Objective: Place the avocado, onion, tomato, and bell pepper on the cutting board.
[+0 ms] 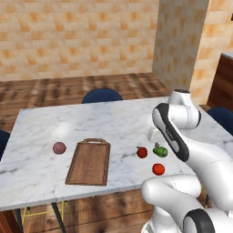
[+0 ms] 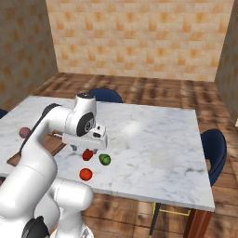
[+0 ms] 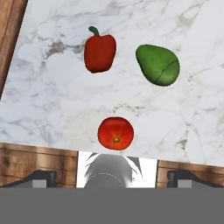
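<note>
On the marble table (image 1: 104,120) lie a red bell pepper (image 1: 142,152), a green avocado (image 1: 159,151) and a red tomato (image 1: 158,169), close together near the front right. The purplish onion (image 1: 59,148) rests left of the brown cutting board (image 1: 88,161), which has nothing on it. My gripper (image 2: 86,148) hangs open well above the table, holding nothing. Looking down from the hand, the bell pepper (image 3: 99,52), avocado (image 3: 158,64) and tomato (image 3: 116,133) lie below the gripper (image 3: 113,177), its fingertips (image 3: 41,177) spread wide. The arm hides most of the board in the right base view.
Blue chairs stand at the table's far side (image 1: 102,95) and right end (image 2: 211,148). The table's front edge runs close by the tomato (image 2: 85,174), with wooden floor (image 3: 35,162) beyond it. A tiled pillar (image 1: 179,41) rises at the back right.
</note>
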Robot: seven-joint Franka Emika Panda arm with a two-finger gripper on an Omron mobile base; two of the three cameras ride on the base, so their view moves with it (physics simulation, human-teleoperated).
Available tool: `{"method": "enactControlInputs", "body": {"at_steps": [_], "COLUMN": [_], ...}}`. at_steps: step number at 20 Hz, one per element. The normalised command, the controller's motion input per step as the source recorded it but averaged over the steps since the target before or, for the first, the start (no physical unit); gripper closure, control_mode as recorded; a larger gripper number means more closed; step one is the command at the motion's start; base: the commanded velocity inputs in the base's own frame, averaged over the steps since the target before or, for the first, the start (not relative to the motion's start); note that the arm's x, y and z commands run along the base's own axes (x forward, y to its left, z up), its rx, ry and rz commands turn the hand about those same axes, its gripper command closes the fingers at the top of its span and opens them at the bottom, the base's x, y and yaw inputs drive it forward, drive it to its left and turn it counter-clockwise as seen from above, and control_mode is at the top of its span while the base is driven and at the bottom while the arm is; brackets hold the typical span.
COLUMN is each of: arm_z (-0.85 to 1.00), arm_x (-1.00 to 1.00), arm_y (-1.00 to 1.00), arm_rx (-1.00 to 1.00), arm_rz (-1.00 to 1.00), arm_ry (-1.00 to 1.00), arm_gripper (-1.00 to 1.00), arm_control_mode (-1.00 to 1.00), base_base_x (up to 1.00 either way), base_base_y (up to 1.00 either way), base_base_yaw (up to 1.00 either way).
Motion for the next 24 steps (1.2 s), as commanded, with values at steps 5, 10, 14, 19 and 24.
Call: {"method": "enactControlInputs", "body": {"at_steps": [5,10,14,19,24], "arm_z": [-0.26,-0.26,-0.15,-0.14,-0.24], "arm_x": [0.0,0.0,0.03,0.05,0.0], "arm_y": [0.0,0.0,0.0,0.0,0.0], "arm_rx": [0.0,0.0,0.01,0.02,0.0], "arm_rz": [0.0,0.0,0.0,0.0,0.0], "arm_ry": [-0.08,-0.01,0.14,0.15,0.02], "arm_gripper": [-1.0,-1.0,-1.0,-1.0,-1.0], "arm_control_mode": [-1.0,-1.0,-1.0,-1.0,-1.0], "base_base_x": [0.0,0.0,0.0,0.0,0.0], "base_base_y": [0.0,0.0,0.0,0.0,0.0], "base_base_yaw": [0.0,0.0,0.0,0.0,0.0]}}
